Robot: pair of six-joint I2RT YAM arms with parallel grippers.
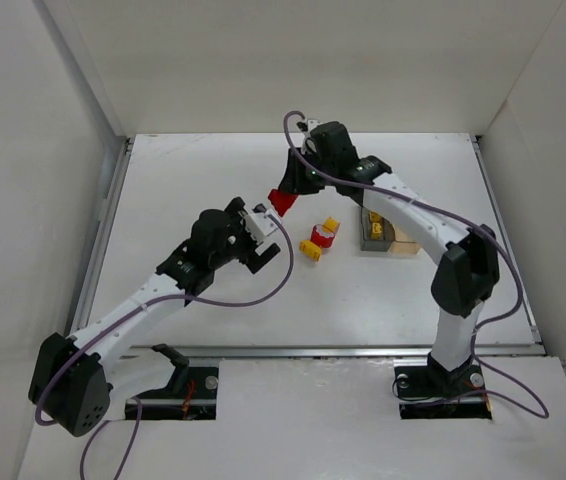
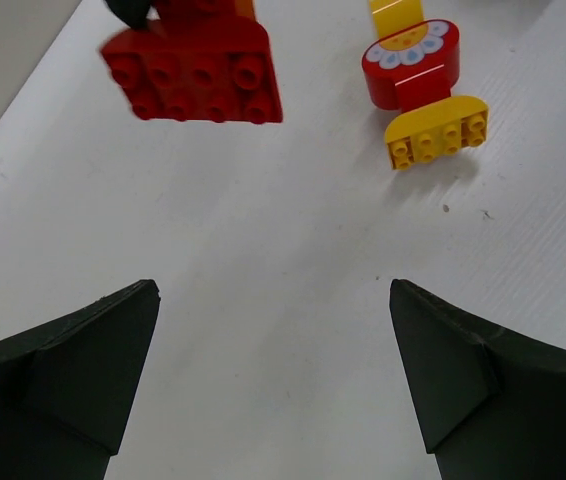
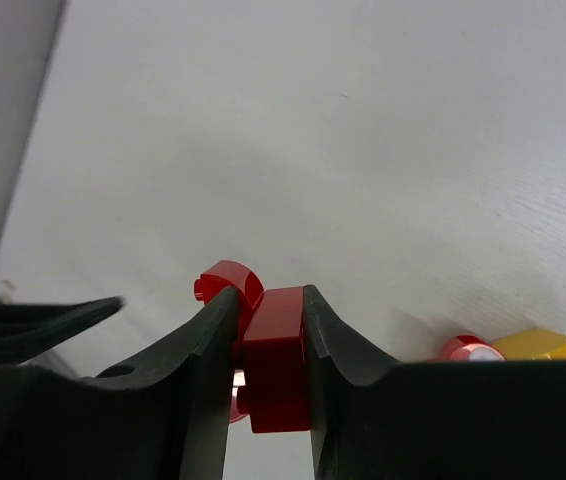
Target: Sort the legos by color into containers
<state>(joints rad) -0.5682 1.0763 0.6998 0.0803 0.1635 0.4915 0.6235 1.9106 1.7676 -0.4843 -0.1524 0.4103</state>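
My right gripper (image 3: 271,305) is clamped on a red lego brick (image 3: 279,355), pinched between both fingers. My left gripper (image 2: 273,290) hangs with jaws wide and nothing between them; that brick sits ahead, to its left. A red-and-yellow lego cluster (image 1: 319,240) lies on the table (image 1: 213,180), left of the paired containers (image 1: 393,244).

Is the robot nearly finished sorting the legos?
Not yet. Two yellow bricks already sit in the dark grey box. The right gripper is pinching a red brick. A round red brick and loose yellow bricks lie on the table. The left gripper is open.
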